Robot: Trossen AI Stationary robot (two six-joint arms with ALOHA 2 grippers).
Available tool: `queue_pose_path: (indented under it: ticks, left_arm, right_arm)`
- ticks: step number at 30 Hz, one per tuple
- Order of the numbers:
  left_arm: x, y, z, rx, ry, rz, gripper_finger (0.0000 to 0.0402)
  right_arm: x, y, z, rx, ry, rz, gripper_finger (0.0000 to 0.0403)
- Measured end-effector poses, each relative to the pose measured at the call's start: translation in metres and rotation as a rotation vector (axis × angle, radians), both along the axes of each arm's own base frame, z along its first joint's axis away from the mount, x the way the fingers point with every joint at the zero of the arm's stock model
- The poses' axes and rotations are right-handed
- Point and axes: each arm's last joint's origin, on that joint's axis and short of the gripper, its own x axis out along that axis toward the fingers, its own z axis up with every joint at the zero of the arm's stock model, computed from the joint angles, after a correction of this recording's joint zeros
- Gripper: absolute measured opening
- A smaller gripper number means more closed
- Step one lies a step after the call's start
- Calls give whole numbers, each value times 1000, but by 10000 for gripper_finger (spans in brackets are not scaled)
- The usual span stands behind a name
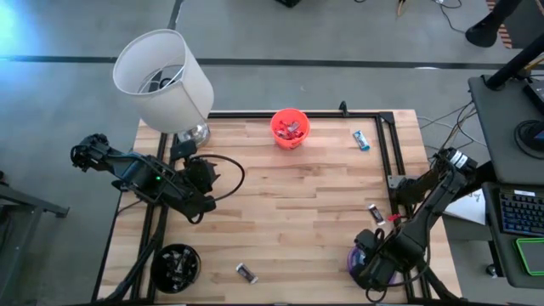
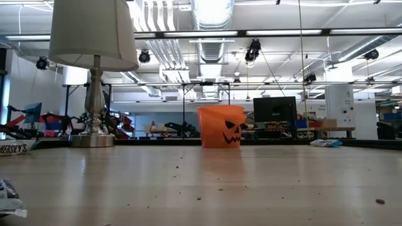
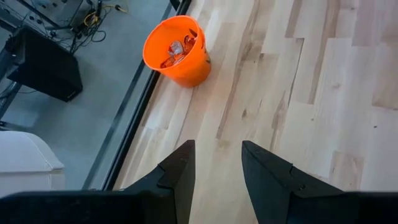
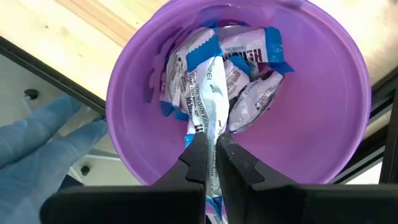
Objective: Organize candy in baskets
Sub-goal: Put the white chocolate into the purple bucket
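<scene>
right gripper (image 4: 211, 152) sits over the purple basket (image 1: 361, 259) at the bench's near right corner, fingers pinched on a blue-and-white candy wrapper (image 4: 208, 99) that hangs down into the basket. purple basket already has a heap of blue/white wrapped candies (image 4: 249, 81) inside

left gripper (image 3: 214, 168) hovers above bare wood on the left side of the bench (image 1: 314, 212), fingers partly apart, holding nothing. its wrist view looks toward the orange basket (image 3: 177, 50)

orange basket is at the far edge, centre, pumpkin face on it in the low view, a few candies inside. black basket (image 1: 177, 265) is at the near left corner with dark-wrapped candies in it

loose candy on the bench: light blue one (image 1: 362, 139) near the far right, one (image 1: 375, 213) just beside the right arm, dark one (image 1: 246, 272) near the front edge between black and purple baskets

white lamp (image 1: 163, 78) stands at the far left corner
</scene>
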Motion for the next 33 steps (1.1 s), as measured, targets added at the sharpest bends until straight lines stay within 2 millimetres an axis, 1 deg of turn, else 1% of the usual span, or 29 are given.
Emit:
queue_pose_path:
  ticks: [14,21,30,33]
  left_arm:
    - [0,0,0,-3,-6,0,114]
    - [1,0,0,-6,-11,0,114]
    - [1,-1,0,-6,-12,0,113]
    - [1,-1,1,-8,-15,0,114]
  right_arm:
    - [-2,-3,3,-15,1,-6,13]
    - [-3,-4,2,-23,23,-75,13]
    - [-3,-4,3,-22,22,-72,13]
    - [-3,-4,3,-17,18,-34,13]
